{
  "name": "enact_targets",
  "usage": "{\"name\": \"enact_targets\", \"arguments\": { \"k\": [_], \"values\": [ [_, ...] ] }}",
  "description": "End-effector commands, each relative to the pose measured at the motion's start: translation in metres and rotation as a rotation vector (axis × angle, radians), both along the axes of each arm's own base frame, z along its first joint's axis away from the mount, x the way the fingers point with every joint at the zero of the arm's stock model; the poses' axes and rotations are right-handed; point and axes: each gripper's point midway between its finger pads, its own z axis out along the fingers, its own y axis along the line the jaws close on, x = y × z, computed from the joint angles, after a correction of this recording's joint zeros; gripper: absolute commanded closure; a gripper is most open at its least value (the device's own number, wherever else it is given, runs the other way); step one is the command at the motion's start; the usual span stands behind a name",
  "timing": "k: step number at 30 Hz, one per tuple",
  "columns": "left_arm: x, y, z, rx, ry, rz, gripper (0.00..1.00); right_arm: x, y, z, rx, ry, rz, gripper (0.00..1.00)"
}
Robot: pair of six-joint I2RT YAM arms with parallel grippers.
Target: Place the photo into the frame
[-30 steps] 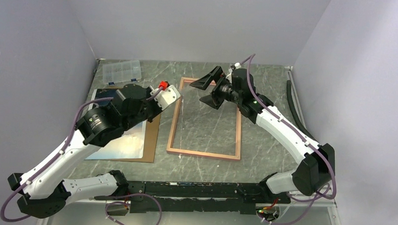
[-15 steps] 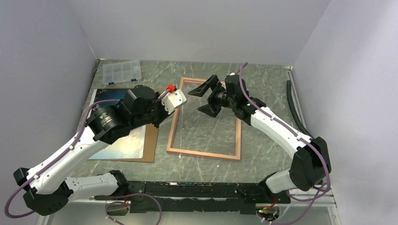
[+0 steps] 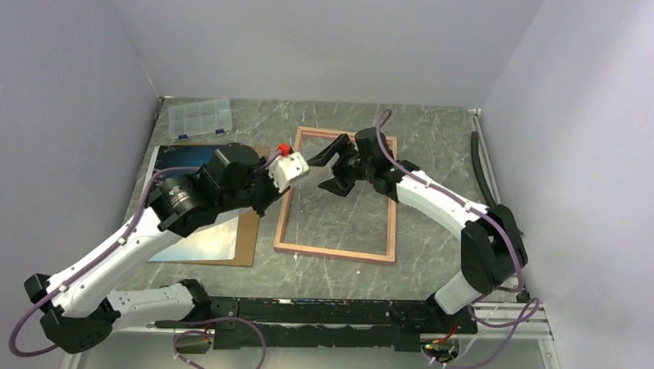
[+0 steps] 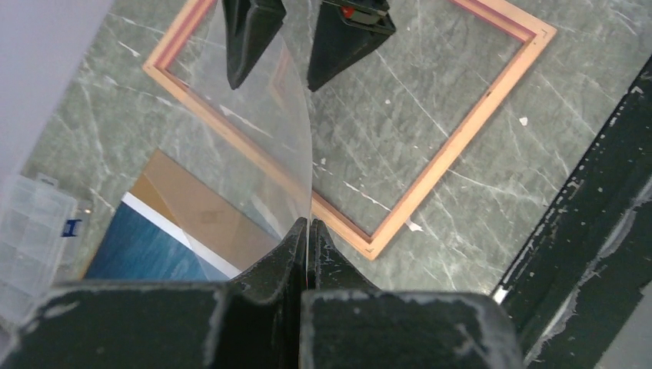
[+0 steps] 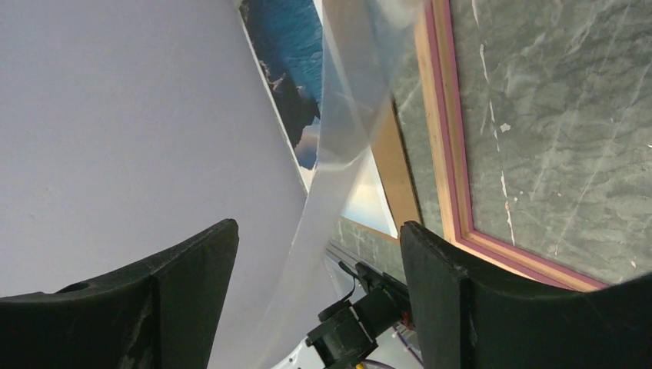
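The frame (image 3: 334,252) lies flat mid-table with its tan wood side up, and a pink inner edge shows on the frame (image 5: 450,154) in the right wrist view. Left of it, the photo (image 3: 203,239) of blue sea rests face up on a brown backing board (image 3: 246,235), partly under my left arm. My left gripper (image 4: 309,223) is shut on the edge of a clear thin sheet (image 4: 261,131), which stands up over the frame's left side. My right gripper (image 5: 317,227) is open, its jaws either side of the clear sheet (image 5: 346,100) without touching it.
A clear plastic compartment box (image 3: 200,117) sits at the back left corner. A black rail (image 3: 327,312) runs along the near edge. A black cable (image 3: 484,178) lies by the right wall. Grey walls close three sides.
My right gripper has swung left and lower until its jaws straddle the clear sheet, and they have narrowed a little. My left gripper has carried the sheet slightly right.
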Motion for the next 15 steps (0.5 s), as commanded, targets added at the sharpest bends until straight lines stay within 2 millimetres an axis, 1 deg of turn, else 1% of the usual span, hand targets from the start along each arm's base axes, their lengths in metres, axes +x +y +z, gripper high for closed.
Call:
{"name": "enact_targets", "arguments": {
  "k": [1, 6, 7, 9, 15],
  "values": [
    [-0.013, -0.010, -0.008, -0.069, 0.093, -0.018, 0.97, 0.010, 0.007, 0.014, 0.029, -0.062, -0.013, 0.23],
    [-0.016, -0.014, -0.016, -0.069, 0.124, -0.021, 0.97, 0.007, 0.006, 0.002, 0.006, -0.038, -0.008, 0.46],
    [-0.016, -0.015, -0.017, -0.071, 0.128, -0.022, 0.97, 0.006, 0.006, 0.000, 0.006, -0.036, -0.005, 0.53],
    [-0.016, -0.016, -0.018, -0.074, 0.132, -0.024, 0.97, 0.003, 0.004, -0.005, -0.001, -0.026, -0.001, 0.63],
    [-0.017, -0.020, -0.015, -0.085, 0.138, -0.037, 0.97, -0.002, 0.001, -0.020, -0.025, -0.001, 0.013, 0.83]
  ]
}}
